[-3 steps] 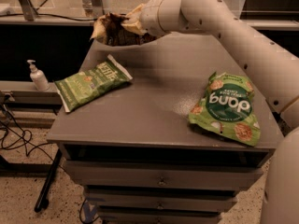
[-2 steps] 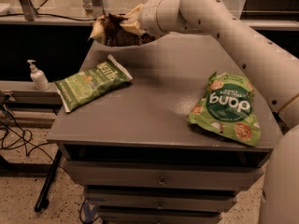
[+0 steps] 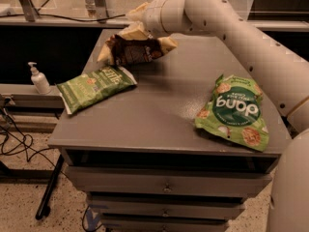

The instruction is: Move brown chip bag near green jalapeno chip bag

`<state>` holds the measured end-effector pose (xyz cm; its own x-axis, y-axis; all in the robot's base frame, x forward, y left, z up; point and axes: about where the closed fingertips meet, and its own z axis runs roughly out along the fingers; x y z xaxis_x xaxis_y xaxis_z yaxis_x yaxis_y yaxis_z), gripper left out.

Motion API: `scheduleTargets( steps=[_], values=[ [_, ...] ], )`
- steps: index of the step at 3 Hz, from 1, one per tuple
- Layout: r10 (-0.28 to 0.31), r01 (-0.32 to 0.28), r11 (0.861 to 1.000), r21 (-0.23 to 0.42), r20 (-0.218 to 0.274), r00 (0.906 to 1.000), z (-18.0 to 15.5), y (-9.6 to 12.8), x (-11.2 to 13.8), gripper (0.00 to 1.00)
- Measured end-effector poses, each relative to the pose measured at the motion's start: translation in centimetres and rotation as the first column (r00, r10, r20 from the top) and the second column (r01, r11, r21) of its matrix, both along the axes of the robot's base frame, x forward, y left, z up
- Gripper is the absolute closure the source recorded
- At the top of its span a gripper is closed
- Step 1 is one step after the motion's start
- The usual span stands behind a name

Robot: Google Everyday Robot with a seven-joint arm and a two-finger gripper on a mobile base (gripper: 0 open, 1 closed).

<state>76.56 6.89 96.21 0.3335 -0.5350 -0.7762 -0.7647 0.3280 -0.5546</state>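
The brown chip bag (image 3: 136, 50), dark brown with cream-tan ends, lies on the grey table (image 3: 159, 115) at its back left. My gripper (image 3: 136, 21) hangs just above the bag, open, with its cream fingers apart and nothing between them. The green jalapeno chip bag (image 3: 95, 87) lies flat at the table's left edge, just in front of and left of the brown bag. No gap separates the two bags.
A wide bright green "dang" pouch (image 3: 234, 111) lies at the table's right front. My arm (image 3: 241, 37) spans the back right. A sanitizer pump bottle (image 3: 38, 79) stands on a lower ledge to the left. Cables run on the floor at the left.
The brown bag was held up in the gripper above the table's back left. It now lies lower, on the table, and the gripper has let go of it.
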Motion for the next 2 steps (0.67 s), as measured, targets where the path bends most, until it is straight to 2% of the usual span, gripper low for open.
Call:
scheduleTargets(
  steps=[1, 2],
  values=[
    [0.004, -0.004, 1.000, 0.000, -0.002, 1.0000, -0.11, 0.26, -0.03, 0.00],
    [0.009, -0.009, 1.000, -0.007, -0.011, 0.9999, 0.20, 0.16, -0.26, 0.00]
  ],
)
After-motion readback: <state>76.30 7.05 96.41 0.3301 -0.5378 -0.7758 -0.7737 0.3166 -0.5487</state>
